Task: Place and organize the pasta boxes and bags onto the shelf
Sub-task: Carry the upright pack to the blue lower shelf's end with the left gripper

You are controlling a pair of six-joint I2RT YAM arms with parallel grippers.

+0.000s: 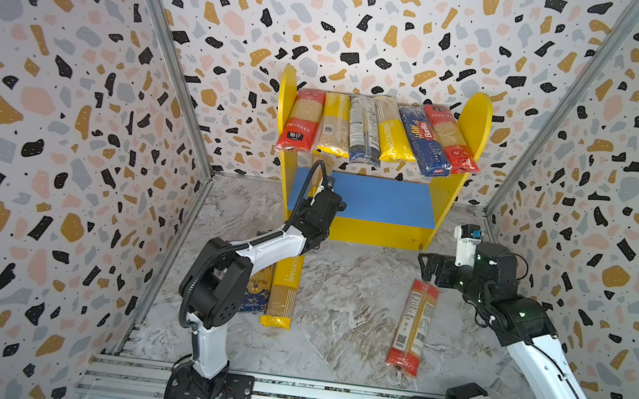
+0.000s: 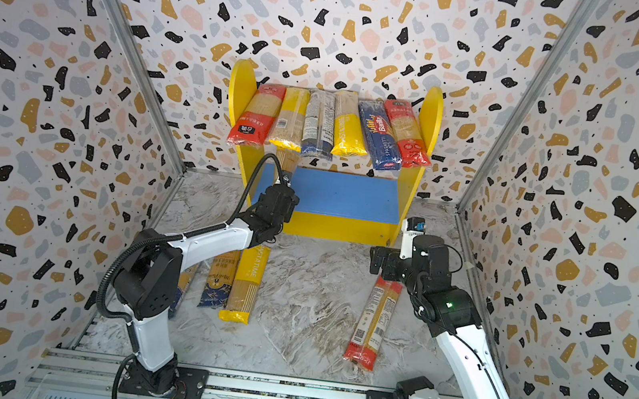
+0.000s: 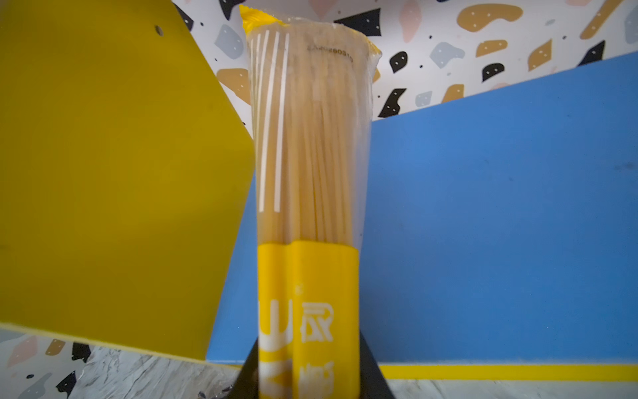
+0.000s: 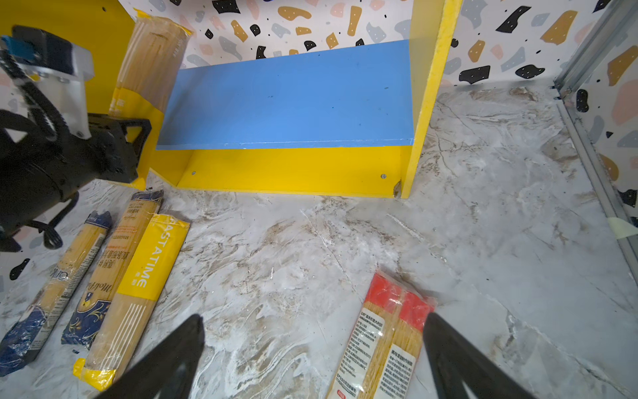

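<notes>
Spaghetti run: left gripper [image 3: 307, 378] is clamped on the printed end of a yellow packet [image 3: 307, 155]. Its long axis points straight out from the fingers into the shelf [image 1: 368, 232], over the left end of the blue lower board [image 3: 500, 207], just beside the yellow side panel [image 3: 121, 172]. Right gripper [image 4: 310, 355] hangs spread wide above the red packet [image 4: 383, 349].

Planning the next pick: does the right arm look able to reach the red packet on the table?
Probably yes. The open right gripper hovers near the shelf-side end of the red packet, which lies alone and uncovered on the table. The left gripper is at the shelf holding a yellow packet.
</notes>
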